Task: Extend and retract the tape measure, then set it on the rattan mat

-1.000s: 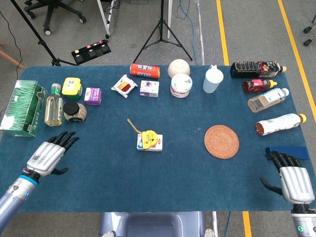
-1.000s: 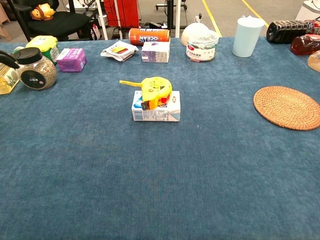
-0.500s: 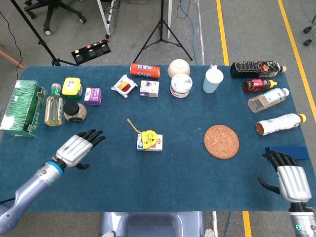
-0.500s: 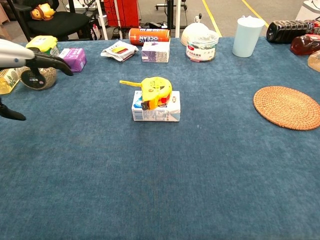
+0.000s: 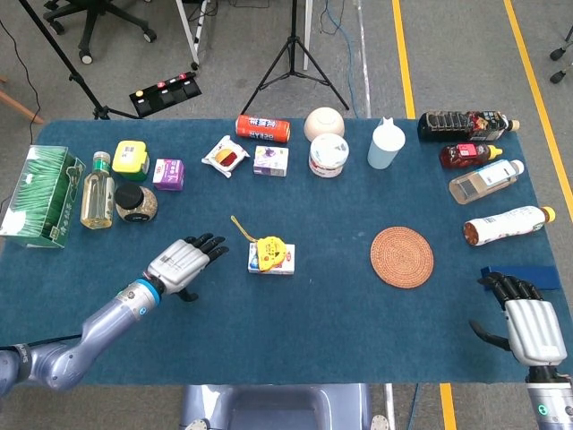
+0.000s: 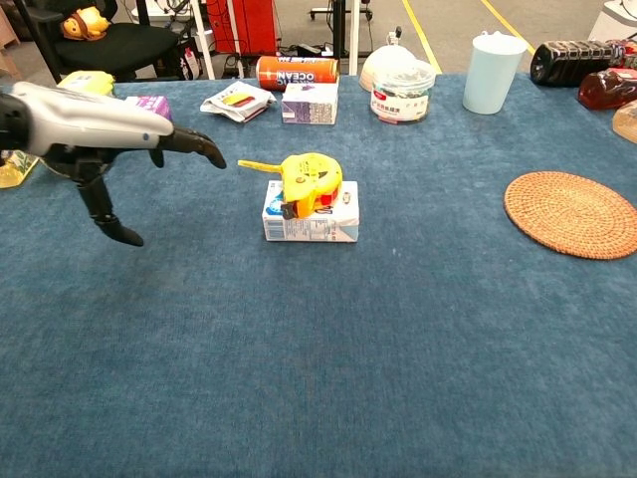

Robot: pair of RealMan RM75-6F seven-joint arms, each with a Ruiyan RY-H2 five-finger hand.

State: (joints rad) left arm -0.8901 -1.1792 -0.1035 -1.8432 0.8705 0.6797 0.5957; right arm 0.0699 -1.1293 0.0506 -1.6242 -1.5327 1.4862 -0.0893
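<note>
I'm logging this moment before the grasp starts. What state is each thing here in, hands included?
tape measure: lying on the small carton, not held, a short yellow strip sticking out.
small carton: flat on the table.
rattan mat: bare, nothing on it.
left hand: open, fingers spread toward the tape measure, not touching it.
right hand: open, at the table's near right corner, holding nothing.
blue cup: upright.
orange can: lying on its side.

Each silver-backed hand with slim black fingers, the left hand [image 5: 182, 263] and the right hand [image 5: 528, 324], joins a glossy grey-blue rounded forearm through a black cuff, the left one ringed with a bright blue band.
</note>
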